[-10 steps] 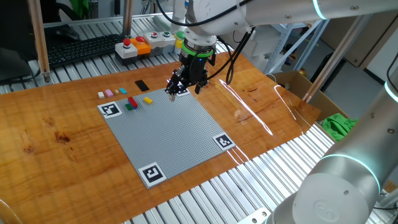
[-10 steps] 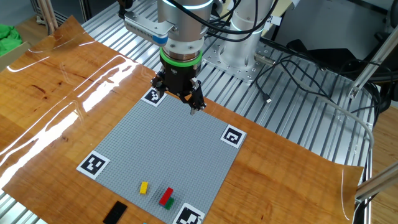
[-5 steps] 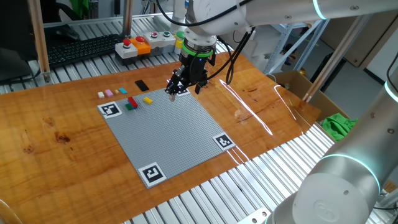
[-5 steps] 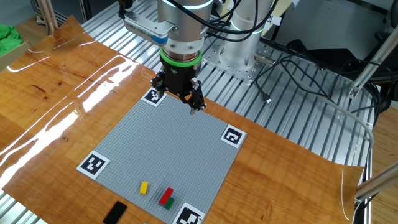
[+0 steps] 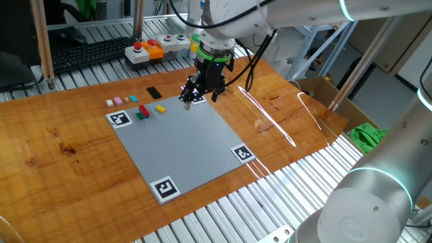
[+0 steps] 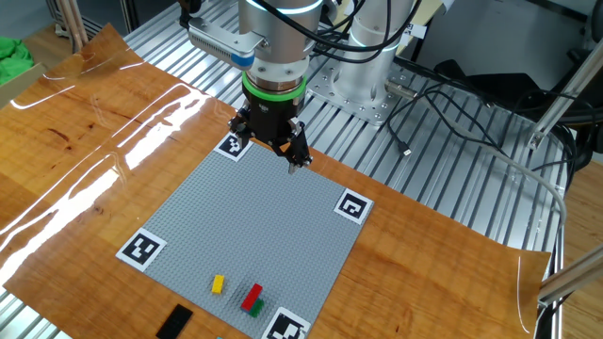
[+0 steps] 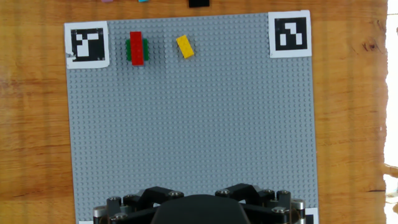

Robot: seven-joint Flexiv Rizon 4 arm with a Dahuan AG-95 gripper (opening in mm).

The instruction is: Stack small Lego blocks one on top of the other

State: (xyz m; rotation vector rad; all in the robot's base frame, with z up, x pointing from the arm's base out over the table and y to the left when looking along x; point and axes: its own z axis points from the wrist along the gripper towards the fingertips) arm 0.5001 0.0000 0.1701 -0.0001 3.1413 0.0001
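While my gripper [image 6: 291, 162] hovered over the baseplate [image 6: 254, 235], jaws unreadable, the red brick [image 7: 135, 48] sat atop green [image 7: 144, 51].

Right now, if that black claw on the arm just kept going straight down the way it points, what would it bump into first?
Probably bare studs of the large grey studded baseplate, near its edge. The end effector points down there; the yellow brick and red-on-green bricks lie at the far edge, though exact depth is unclear.

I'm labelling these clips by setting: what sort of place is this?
Most likely a robotics lab bench: a wooden table on aluminium framing, a grey baseplate with printed marker tags, and a button box behind.
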